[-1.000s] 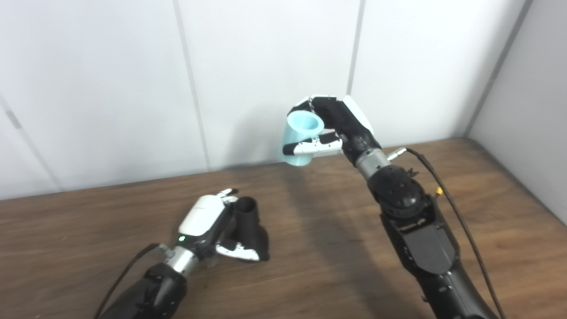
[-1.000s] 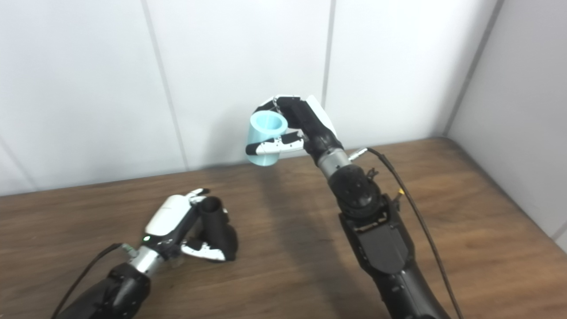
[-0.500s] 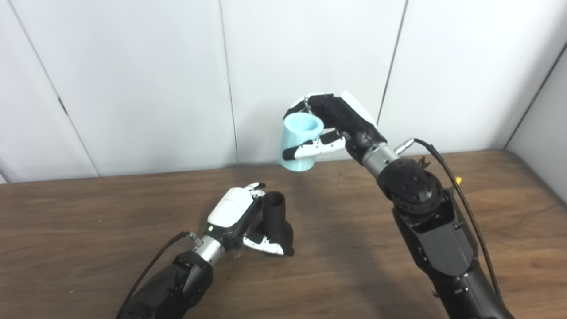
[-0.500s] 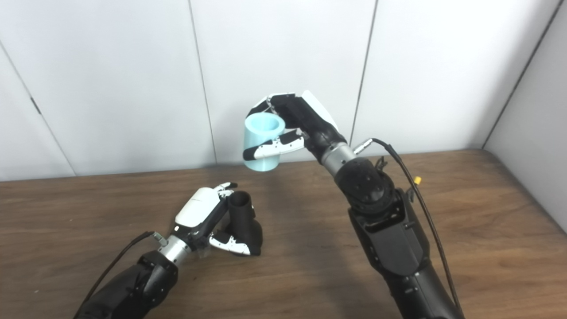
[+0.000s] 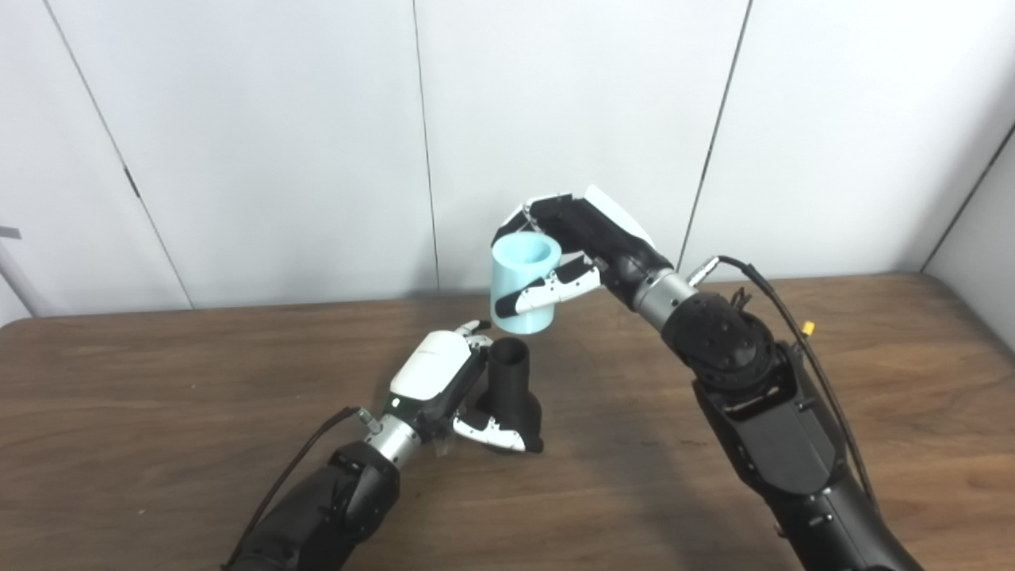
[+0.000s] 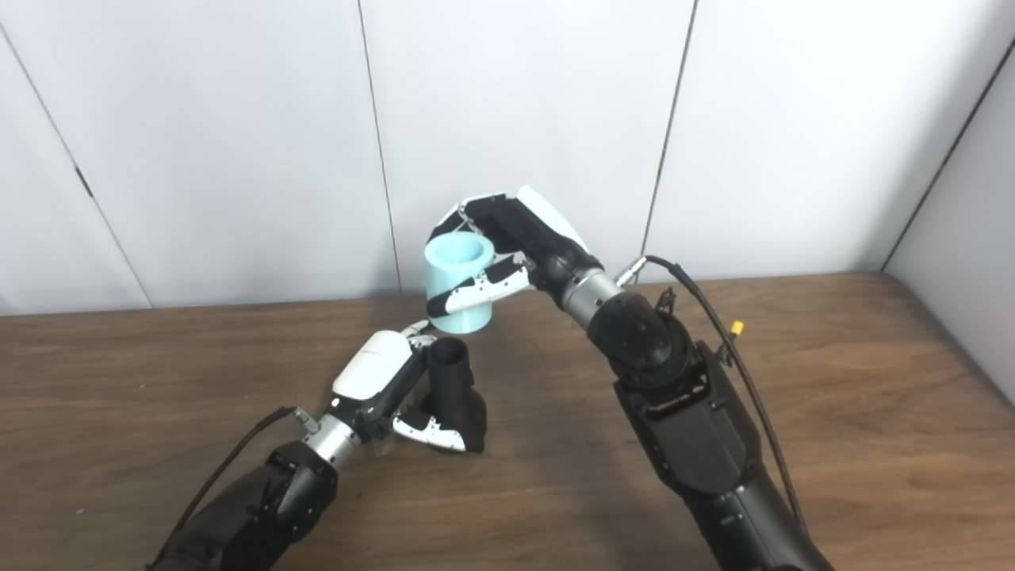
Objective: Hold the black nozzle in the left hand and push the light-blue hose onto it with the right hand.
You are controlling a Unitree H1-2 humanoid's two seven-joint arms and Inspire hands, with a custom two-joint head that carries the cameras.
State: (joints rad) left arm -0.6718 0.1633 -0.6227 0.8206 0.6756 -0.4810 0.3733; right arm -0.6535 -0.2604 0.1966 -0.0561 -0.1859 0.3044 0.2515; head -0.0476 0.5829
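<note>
The black nozzle [image 5: 510, 392] stands upright on the wooden table [image 5: 158, 412], its open round neck pointing up. My left hand [image 5: 444, 385] is shut on its lower body, thumb across the front. The light-blue hose [image 5: 522, 284], a short wide tube, hangs in the air just above and a little behind the nozzle's neck, held upright. My right hand [image 5: 583, 246] is shut on it, fingers behind and thumb across its front. A small gap separates the tube's lower rim from the nozzle's mouth.
White wall panels [image 5: 277, 143] rise right behind the table's far edge. A black cable [image 5: 793, 341] runs along my right forearm. Bare wood lies to the left and right of both arms.
The camera has shifted, so the whole scene sits differently. My right hand has lowered the hose towards the nozzle, now close above its neck. The left hand keeps its hold.
</note>
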